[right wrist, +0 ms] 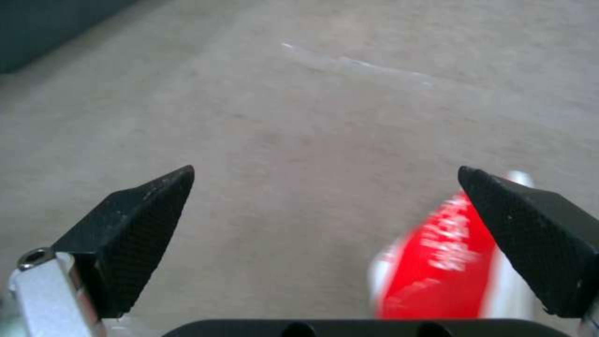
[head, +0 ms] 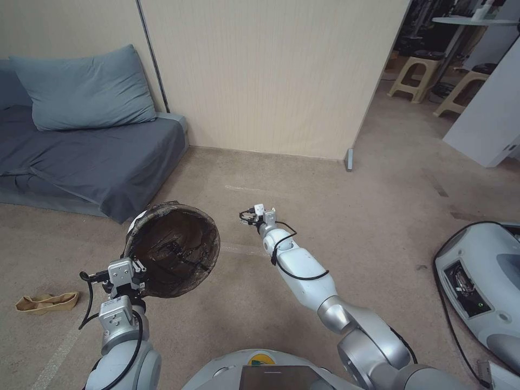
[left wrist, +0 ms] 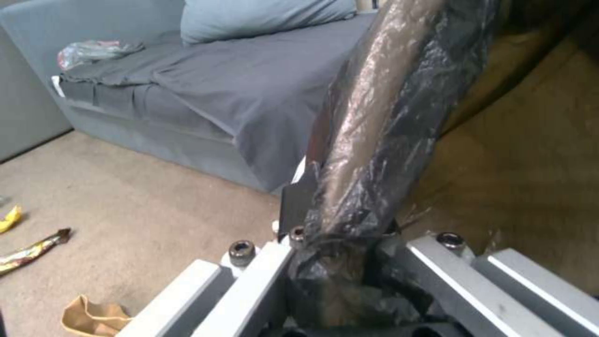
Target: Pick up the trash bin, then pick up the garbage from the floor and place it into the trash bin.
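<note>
My left gripper (head: 127, 276) is shut on the rim of the trash bin (head: 173, 249), a white bucket lined with a dark bag, held off the floor and tilted with its mouth toward me. In the left wrist view the fingers (left wrist: 299, 206) pinch the bag-covered rim (left wrist: 374, 121). My right gripper (head: 257, 214) reaches forward low over the carpet, open (right wrist: 325, 210); a red wrapper (right wrist: 437, 262) lies just beneath, beside one fingertip and not gripped. More garbage lies on the floor to my left: a tan paper piece (head: 46, 302) (left wrist: 93, 318), a brown-yellow wrapper (left wrist: 31, 252) and a yellow scrap (left wrist: 9, 219).
A grey sofa (head: 97, 157) with a blue cushion (head: 86, 89) stands at the left against a beige wall (head: 271, 76). A grey-white machine (head: 482, 292) with a cable sits at the right. Stools (head: 417, 73) stand in the doorway beyond.
</note>
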Controlling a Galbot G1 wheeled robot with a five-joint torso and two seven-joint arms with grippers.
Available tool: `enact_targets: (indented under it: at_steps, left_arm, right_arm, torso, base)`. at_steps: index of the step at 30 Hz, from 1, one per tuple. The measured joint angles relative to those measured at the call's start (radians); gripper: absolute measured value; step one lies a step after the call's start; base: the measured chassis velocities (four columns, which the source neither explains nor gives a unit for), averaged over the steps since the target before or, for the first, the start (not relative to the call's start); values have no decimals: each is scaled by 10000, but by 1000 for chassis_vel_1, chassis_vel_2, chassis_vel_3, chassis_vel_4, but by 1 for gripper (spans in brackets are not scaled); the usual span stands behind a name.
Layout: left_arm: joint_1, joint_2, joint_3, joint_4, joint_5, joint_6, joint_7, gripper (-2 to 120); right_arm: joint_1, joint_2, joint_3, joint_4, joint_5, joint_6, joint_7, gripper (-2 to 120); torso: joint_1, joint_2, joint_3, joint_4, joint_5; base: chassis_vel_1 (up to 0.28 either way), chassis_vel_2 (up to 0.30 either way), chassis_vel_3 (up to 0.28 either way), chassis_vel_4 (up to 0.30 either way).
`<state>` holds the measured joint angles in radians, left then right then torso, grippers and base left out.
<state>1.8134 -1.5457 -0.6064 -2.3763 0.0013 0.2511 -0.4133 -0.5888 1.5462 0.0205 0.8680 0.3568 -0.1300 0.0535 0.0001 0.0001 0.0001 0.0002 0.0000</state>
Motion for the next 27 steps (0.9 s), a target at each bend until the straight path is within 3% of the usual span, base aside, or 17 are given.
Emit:
enact_targets:
  at_steps: [14,27]
  left_arm:
    - [-13,-1,10,1,0,-11,-1,0]
    - [37,-29,72,30,71,-51,-8,0]
  right_arm:
    - [30,-232,399,-168,-389,246,-41,100]
    - [121,-333,1048,-1128,-802,590,-179,100]
  torso:
    - [0,0,-1,-2,1]
    - [0,0,-1,-2,1]
  base:
    - [0,0,0,0]
    - [0,0,0,0]
